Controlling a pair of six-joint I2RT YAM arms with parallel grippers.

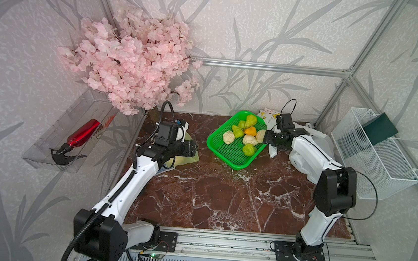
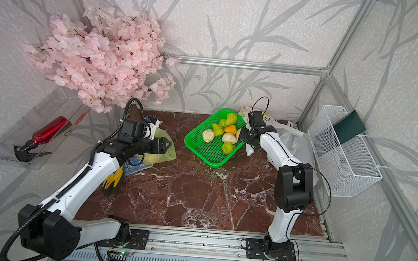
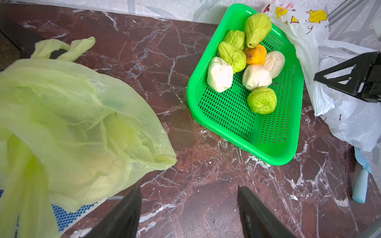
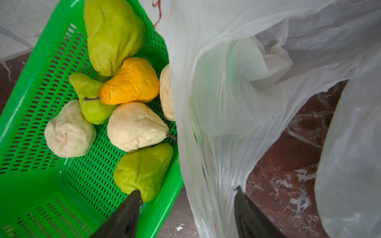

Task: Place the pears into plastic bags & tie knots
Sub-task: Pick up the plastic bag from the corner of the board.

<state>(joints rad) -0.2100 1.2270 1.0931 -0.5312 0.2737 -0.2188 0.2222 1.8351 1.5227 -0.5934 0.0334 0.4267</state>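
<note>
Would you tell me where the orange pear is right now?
In both top views the orange pear lies in the green basket at the far edge of the table, between a large green pear and a cream pear, close to the right gripper.

The perforated basket [image 1: 235,161] is showing bright green; its pears [image 1: 249,140] are showing green, cream-white and one orange-yellow. The table [image 1: 209,201] is showing dark red marble, white-veined. Left of centre, the thin bag [image 2: 166,152] is glowing translucent yellow-green; right of the basket, the white bag [image 1: 267,114] is carrying yellow-red print.
</note>
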